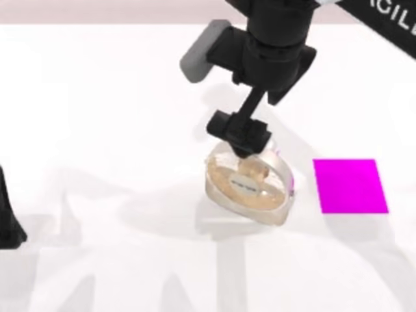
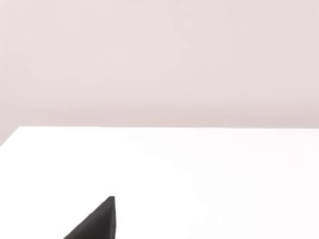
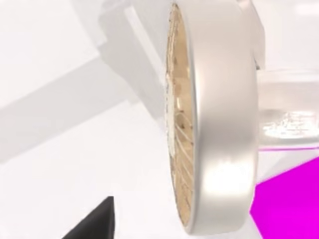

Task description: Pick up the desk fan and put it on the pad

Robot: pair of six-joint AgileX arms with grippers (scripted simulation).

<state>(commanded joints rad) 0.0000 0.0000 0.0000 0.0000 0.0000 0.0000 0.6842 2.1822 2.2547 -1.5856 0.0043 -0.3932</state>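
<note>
The desk fan (image 1: pixel 250 185) is sitting near the middle of the desk (image 1: pixel 97 130), tilted with its tan blades and pale centre label facing up toward the top view, and it is not on the pad (image 1: pixel 350 186) yet; the pad is lying just to its right with a strip of bare desk between them. The right gripper (image 1: pixel 242 144) is reaching down toward the fan's upper rim, and its dark fingers are looking open, with the visible one standing clear of the cream ring. Judging by the open fingers, the fan is not yet gripped or lifted, so the grasp, the carry across and the set-down are remaining. In the right wrist view the ring housing (image 3: pixel 222 124) is filling the picture edge-on, with magenta showing beyond it. The left arm (image 1: pixel 8 221) is idling at the desk's left edge, and I cannot tell how its fingers are standing.
</note>
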